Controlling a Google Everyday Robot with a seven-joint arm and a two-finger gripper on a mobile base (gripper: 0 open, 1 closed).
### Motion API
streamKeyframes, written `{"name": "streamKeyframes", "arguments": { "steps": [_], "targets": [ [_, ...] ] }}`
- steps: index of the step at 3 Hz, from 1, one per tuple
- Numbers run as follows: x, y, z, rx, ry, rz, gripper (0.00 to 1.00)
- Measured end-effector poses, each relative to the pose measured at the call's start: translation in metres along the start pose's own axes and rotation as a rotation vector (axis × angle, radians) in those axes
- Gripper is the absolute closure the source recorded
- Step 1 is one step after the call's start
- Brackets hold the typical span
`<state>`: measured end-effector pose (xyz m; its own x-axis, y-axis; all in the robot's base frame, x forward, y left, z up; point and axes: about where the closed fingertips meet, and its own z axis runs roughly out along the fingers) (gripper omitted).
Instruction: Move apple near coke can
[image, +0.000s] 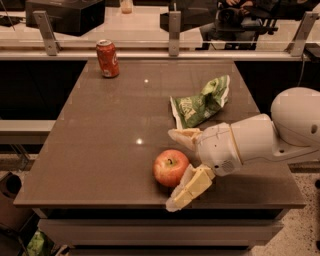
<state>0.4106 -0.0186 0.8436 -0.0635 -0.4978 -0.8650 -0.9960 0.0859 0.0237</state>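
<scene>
The red-orange apple (170, 167) sits on the brown table (105, 140) near its front edge. The red coke can (107, 58) stands upright at the far left corner, well away from the apple. My gripper (176, 166) comes in from the right at table height. Its two cream fingers are open and spread around the apple's right side: one fingertip (181, 136) lies behind the apple, the other (187, 190) in front of it. The apple is between the fingers and rests on the table.
A green-and-white snack bag (200, 104) lies just behind the gripper, right of centre. A glass-and-metal rail (174, 27) runs along the table's far edge. My white arm (270, 135) reaches across the table's right side.
</scene>
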Motion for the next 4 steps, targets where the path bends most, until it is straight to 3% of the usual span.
{"name": "streamKeyframes", "arguments": {
  "steps": [1,4],
  "targets": [
    [0.0006,0.0097,0.0081,-0.012,-0.023,-0.003,0.18],
    [-0.0043,0.0126,0.0111,-0.018,-0.017,-0.015,0.87]
  ]
}}
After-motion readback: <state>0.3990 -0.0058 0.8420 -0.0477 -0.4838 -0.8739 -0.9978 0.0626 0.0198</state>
